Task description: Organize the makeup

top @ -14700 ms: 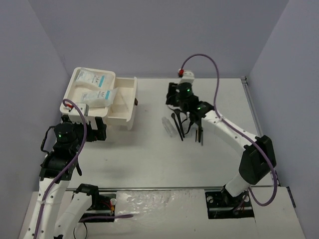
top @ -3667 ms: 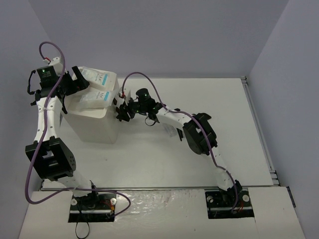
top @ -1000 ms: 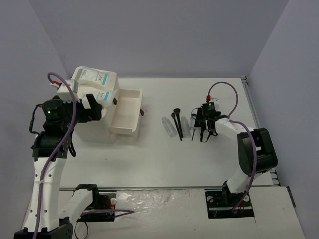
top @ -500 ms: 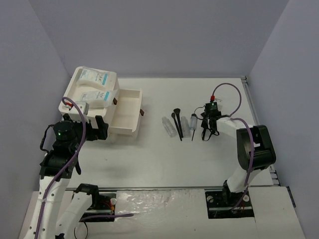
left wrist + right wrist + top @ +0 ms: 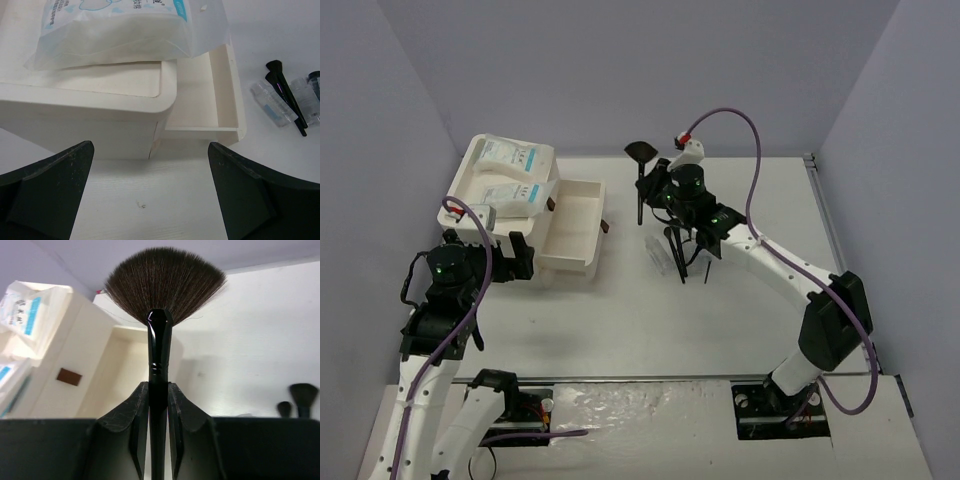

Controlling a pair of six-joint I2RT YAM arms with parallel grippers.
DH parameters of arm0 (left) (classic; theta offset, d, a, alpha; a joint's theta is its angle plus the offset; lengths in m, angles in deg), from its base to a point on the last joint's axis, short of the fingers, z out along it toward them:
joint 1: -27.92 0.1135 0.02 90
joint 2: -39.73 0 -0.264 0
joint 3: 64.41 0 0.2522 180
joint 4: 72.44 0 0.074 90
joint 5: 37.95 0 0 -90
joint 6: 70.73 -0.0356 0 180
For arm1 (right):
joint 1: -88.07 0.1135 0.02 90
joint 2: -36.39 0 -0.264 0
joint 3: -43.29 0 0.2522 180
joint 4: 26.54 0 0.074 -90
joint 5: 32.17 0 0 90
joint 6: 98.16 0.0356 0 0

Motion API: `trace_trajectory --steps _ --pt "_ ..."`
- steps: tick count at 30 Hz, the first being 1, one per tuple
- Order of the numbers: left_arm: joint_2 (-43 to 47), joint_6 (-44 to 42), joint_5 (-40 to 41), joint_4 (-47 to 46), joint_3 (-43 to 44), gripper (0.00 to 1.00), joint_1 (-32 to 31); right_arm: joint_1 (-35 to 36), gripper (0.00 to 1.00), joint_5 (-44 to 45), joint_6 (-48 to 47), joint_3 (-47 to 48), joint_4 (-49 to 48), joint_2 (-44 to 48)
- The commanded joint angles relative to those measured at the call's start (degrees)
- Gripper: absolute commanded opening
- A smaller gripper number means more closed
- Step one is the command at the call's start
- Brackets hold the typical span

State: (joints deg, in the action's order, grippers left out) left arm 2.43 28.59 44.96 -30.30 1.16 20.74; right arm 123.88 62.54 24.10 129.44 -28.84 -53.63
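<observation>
One black fan-bristled makeup brush [image 5: 640,152] aloft, seemingly bound for stowing.
Overhead: right tool [image 5: 645,192] grips it near the open white plastic drawer [image 5: 572,215]. Left wrist: left tool [image 5: 150,150] gapes, empty. Right wrist: jaws pinch its handle; next, lower it in.

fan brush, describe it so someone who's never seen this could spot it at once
Find the white drawer box on the left, its drawer open. Just right of that drawer, the right gripper grips the fan brush by its black handle. Unlike the narrow black brushes lying nearby, its bristles spread into a wide fan.
</observation>
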Motion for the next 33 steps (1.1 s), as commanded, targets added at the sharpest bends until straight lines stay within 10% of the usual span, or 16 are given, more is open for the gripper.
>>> trace_trajectory --steps 1,11,18,25,33 --pt "0.7 -0.3 2.2 -4.1 0.8 0.97 -0.2 4.3 0.00 -1.5 4.7 9.4 -9.2 -10.6" --pt "0.7 -0.4 2.6 -4.1 0.6 0.97 -0.2 9.6 0.14 -1.1 9.7 20.0 -15.4 -22.8" --pt "0.1 -0.3 2.3 -3.9 0.7 0.97 -0.2 10.1 0.53 1.9 0.5 19.5 -9.5 -19.4" --pt "-0.3 0.0 2.1 -3.6 0.8 0.97 -0.2 3.5 0.54 14.2 -7.1 3.1 1.3 -5.3" --pt "-0.9 0.3 1.3 -3.5 0.9 0.97 -0.3 -16.1 0.48 7.3 -6.7 -17.8 5.5 5.7"
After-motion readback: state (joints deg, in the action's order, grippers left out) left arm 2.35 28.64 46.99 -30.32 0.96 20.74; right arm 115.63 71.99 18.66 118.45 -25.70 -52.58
